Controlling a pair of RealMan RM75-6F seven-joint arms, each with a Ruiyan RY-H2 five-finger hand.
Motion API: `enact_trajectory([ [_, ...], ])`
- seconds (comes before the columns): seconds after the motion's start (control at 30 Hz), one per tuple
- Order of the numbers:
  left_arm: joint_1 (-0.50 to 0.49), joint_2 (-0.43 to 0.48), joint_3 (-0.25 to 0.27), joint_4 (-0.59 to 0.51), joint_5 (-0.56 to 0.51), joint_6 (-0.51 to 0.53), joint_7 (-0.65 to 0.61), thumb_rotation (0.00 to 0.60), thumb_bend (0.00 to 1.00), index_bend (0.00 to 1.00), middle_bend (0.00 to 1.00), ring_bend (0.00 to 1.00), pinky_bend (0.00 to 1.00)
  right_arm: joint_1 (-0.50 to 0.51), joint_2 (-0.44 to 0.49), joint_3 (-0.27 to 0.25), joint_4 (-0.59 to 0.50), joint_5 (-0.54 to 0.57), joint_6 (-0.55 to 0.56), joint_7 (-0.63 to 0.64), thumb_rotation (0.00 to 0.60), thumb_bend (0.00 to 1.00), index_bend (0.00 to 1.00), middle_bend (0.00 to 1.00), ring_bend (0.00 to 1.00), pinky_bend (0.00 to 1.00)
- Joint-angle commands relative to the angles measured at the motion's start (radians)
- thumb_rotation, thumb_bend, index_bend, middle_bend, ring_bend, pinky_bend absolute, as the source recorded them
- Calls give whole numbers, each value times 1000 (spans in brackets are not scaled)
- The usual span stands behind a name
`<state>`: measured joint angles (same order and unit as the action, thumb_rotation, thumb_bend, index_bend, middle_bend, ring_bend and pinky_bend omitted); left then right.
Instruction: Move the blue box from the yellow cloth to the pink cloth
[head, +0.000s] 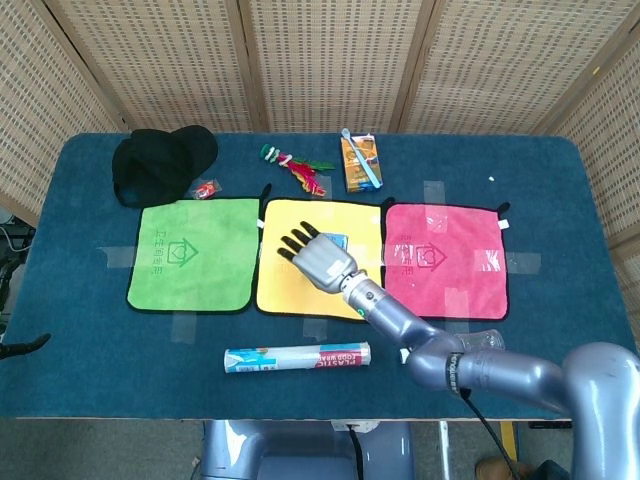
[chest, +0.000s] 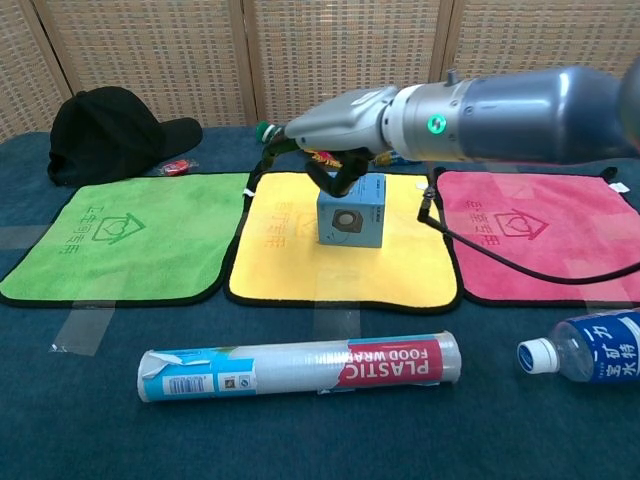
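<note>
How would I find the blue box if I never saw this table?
Look at the three cloths in a row and take the yellow cloth in the middle. The blue box stands on it, under the right hand. It is the only cube there, with a dark round picture in front.

3 cloths (chest: 125, 240), 2 boxes (chest: 351, 220), 1 bottle (chest: 585, 345)

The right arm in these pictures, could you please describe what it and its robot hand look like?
The right arm is a smooth silver-grey metal tube with a small green light near the wrist and a thin black cable hanging beneath it. Its right robot hand has a silver-grey palm shell and dark black fingers.
</note>
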<state>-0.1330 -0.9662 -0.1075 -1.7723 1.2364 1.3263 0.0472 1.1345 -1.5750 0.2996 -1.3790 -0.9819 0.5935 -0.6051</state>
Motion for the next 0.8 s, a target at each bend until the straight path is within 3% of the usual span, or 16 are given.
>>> enact_trajectory([
  [0.03,-5,0,0,5,-12,-14,-1,600,0,0,0,0,0,73,-100,-38,113,67,-8,-54,600,1000,173,168,122,25],
  [0.37,-9,2,2,8,-21,-27,-13,600,0,0,0,0,0,116,-140,-147,173,123,39,-155,600,1000,206,226,169,46],
  [0.8,-7,3,12,-3,0,-18,-11,600,0,0,0,0,0,120,-10,-274,18,287,155,-349,600,1000,324,326,227,127],
])
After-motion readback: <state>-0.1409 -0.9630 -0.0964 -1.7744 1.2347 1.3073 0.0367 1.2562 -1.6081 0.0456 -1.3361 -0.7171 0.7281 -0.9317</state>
